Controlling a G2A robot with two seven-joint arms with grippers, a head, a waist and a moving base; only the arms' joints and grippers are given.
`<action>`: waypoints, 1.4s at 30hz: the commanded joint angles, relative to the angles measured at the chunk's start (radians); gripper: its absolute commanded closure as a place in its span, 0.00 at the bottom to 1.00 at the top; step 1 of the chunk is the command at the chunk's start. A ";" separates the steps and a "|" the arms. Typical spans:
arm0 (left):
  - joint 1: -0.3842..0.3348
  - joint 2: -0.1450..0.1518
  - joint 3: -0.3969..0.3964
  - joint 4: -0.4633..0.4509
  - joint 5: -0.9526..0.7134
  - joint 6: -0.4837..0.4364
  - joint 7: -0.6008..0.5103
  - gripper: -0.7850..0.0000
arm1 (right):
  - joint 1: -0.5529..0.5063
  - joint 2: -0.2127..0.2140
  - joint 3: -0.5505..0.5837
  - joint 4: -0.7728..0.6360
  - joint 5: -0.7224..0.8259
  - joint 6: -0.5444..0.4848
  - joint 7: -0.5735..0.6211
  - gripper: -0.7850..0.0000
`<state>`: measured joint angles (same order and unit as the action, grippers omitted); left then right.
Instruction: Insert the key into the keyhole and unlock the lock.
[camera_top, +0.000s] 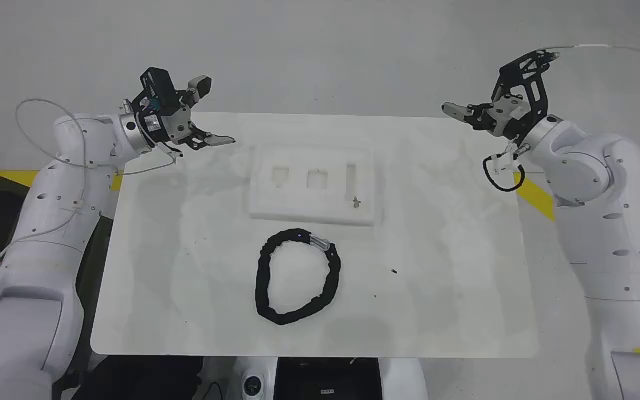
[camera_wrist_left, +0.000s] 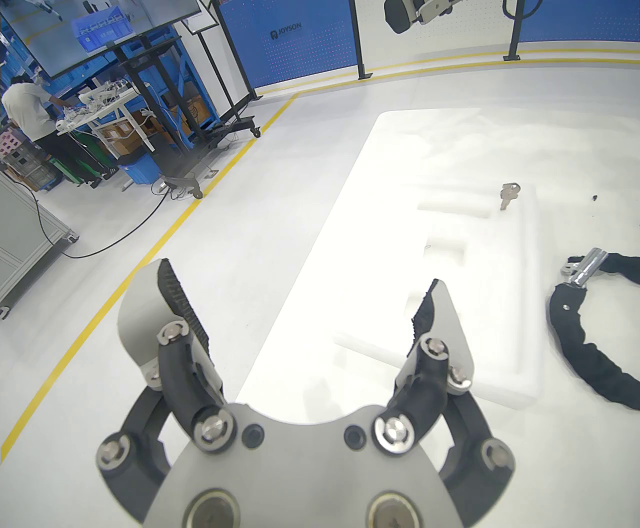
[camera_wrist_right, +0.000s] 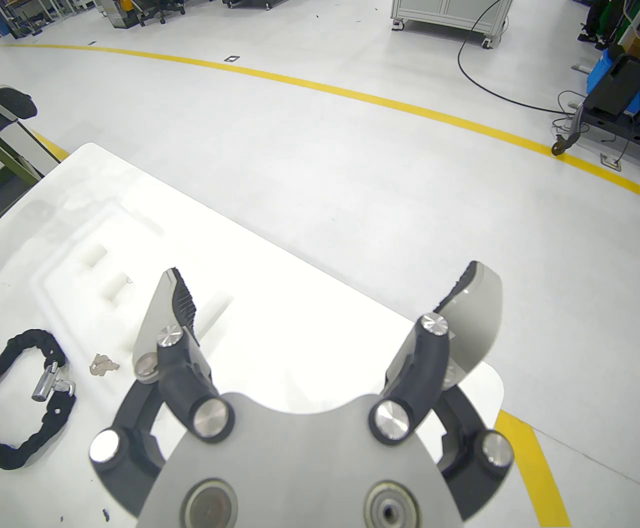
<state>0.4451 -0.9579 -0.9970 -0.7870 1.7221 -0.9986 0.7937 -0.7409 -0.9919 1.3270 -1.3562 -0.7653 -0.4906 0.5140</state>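
Closest to the robot, the lock (camera_top: 297, 277) is lying on the white table (camera_top: 450, 290), a bit left of the middle. It's a black fabric-covered chain closed into a loop, and its shiny metal cylinder (camera_top: 313, 243) is sitting on the far side of the loop. A tiny dark speck (camera_top: 397, 269) is sitting on the table just off to its right.

Going a bit farther, we're looking at a white foam tray (camera_top: 300, 205) with a few cut-out pockets. The key (camera_wrist_left: 509, 195) is lying flat on the foam near the tray's front right corner, well apart from the lock.

Farthest out, both arms are hanging up by the back corners of the table. The left gripper (camera_wrist_left: 298, 272) is hovering over the far left corner with its fingers spread wide, and it's gripping nothing. The right gripper (camera_wrist_right: 322, 270) is sitting by the far right corner, also spread wide and carrying nothing. Neither one is touching the key or the lock.
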 joint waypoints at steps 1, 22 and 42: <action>0.000 0.000 0.000 0.000 0.000 0.000 0.000 0.00 | 0.000 0.000 0.000 0.000 0.000 0.000 0.000 0.00; 0.000 0.000 0.000 0.000 0.000 0.000 0.000 0.00 | -0.011 -0.008 -0.051 -0.108 0.139 0.068 0.187 0.00; 0.000 0.000 0.000 0.000 0.000 0.000 0.000 0.00 | 0.047 -0.045 -0.312 -0.261 0.324 0.210 0.577 0.00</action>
<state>0.4451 -0.9579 -0.9970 -0.7870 1.7221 -0.9986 0.7937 -0.6935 -1.0350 1.0249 -1.6148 -0.4500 -0.2885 1.0786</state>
